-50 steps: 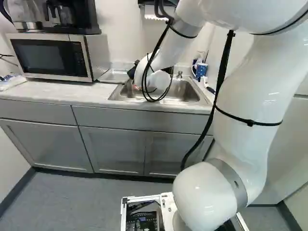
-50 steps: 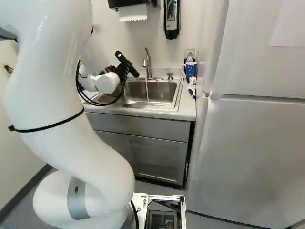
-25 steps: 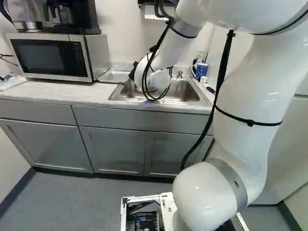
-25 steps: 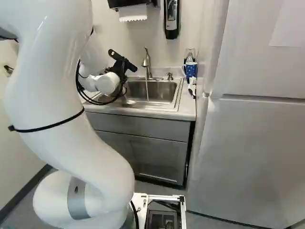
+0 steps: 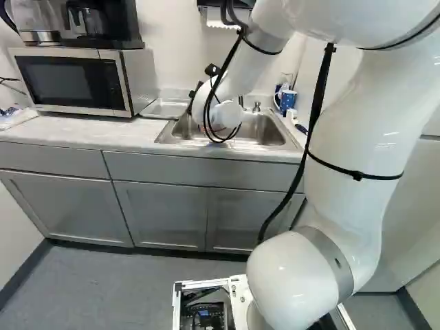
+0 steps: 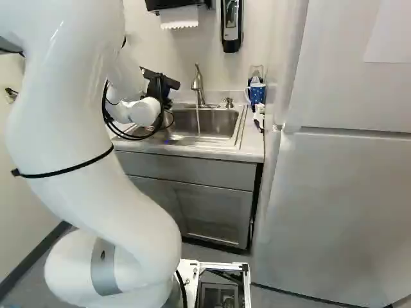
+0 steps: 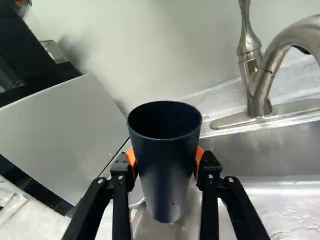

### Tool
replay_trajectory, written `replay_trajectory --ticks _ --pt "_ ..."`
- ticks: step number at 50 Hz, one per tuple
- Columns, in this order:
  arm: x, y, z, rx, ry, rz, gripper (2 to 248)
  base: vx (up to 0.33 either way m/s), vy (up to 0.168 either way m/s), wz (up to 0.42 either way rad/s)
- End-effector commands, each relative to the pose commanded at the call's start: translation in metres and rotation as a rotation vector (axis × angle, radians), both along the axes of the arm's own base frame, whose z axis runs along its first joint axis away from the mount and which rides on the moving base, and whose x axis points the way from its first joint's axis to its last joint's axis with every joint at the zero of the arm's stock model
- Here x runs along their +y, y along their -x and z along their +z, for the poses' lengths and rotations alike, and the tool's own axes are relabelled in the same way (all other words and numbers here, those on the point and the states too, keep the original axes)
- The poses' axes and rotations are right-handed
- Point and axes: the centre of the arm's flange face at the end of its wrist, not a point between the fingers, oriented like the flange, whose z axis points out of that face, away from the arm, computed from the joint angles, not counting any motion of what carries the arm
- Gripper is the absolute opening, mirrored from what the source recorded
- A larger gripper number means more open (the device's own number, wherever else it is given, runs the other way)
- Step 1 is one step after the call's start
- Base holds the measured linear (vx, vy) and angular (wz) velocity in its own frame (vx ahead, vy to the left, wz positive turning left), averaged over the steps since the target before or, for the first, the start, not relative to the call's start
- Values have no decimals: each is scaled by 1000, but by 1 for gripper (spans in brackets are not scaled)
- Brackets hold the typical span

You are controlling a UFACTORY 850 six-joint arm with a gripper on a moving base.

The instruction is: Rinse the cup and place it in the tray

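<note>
"What's nearest?"

"The arm's white lowest joint (image 5: pixel 295 282), with a metal frame (image 5: pixel 238 299) at its foot. Past that, grey floor (image 5: pixel 103 292), then a run of grey cabinets (image 5: pixel 158 213) under a pale, marbled countertop (image 5: pixel 82 130)."

"And the claw?"

"The black gripper (image 6: pixel 160 83) is at the left part of the stainless sink (image 6: pixel 239 131). In the wrist view its fingers stand apart by the width of a dark navy cup (image 7: pixel 165 165), with an orange pad (image 7: pixel 199 157) against either side. So it has hold of the cup."

"Is the cup under the water?"

"No, it's left of the faucet (image 6: pixel 198 86); a thin stream of water (image 6: pixel 198 122) runs into the basin farther right. The cup's round mouth is open to the wrist camera. I can't tell its exact height over the sink."

"What's around the sink?"

"On the left, a shallow metal tray (image 5: pixel 163 108) sits between it and a microwave (image 5: pixel 75 81), which has a coffee maker (image 5: pixel 89 22) on top. On the right, a blue patterned mug (image 6: pixel 257 94) stands on the far corner of the counter, near a tall pale door (image 6: pixel 347 192)."

"And farthest?"

"The white wall, carrying a paper towel dispenser (image 6: pixel 176 5) and, to its right, a soap dispenser (image 6: pixel 231 25)."
</note>
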Motion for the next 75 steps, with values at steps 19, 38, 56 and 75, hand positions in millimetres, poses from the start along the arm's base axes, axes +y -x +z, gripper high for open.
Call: replay_trajectory --ticks 19,38,56,75 --pt "0 0 0 -47 191 21 125 0 0 0" --pt "0 0 0 -95 383 43 125 0 0 0" --pt "0 0 0 -98 393 44 125 0 0 0" --pt "10 -32 -2 -107 391 45 125 0 0 0"
